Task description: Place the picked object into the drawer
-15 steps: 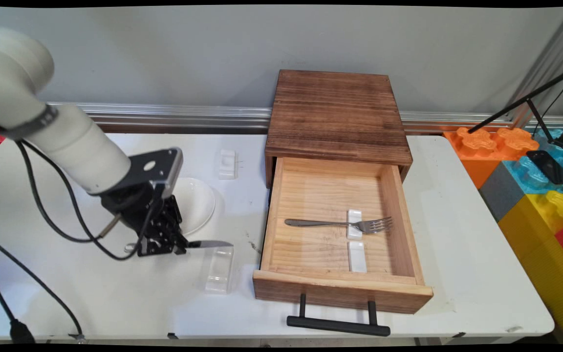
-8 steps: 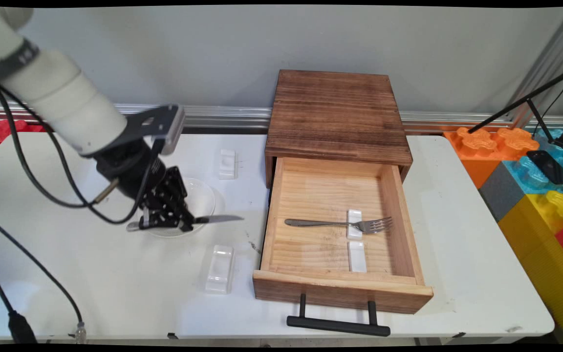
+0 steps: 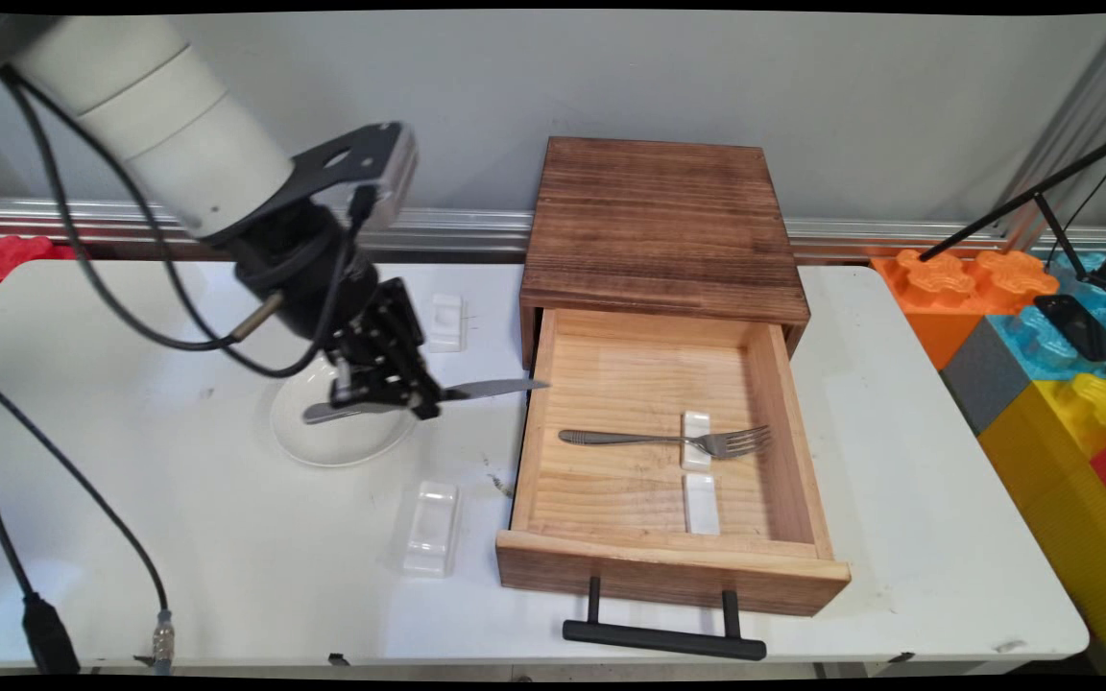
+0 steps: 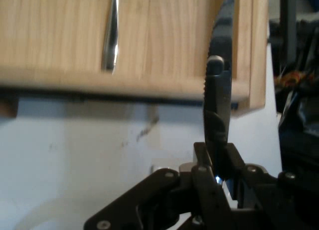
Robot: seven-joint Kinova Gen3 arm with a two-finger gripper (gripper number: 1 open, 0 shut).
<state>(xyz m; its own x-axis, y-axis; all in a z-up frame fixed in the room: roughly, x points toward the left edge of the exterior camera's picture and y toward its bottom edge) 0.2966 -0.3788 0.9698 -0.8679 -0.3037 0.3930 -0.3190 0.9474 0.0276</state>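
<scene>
Knife (image 3: 462,393), gripped by hand (image 3: 390,398), lies level, blade toward drawer (image 3: 668,461).

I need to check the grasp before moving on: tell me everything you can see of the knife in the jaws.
The silver metal table knife is one piece, with a serrated blade edge seen in the hand view. It hangs roughly level above the white table, clamped near its middle by the black two-finger gripper. Its handle end sticks out over the white round plate; its blade tip reaches the left wall of the open wooden drawer. Nothing else touches it.

White arm (image 3: 159,115), black tool (image 3: 390,384), cables (image 3: 83,278)
</scene>
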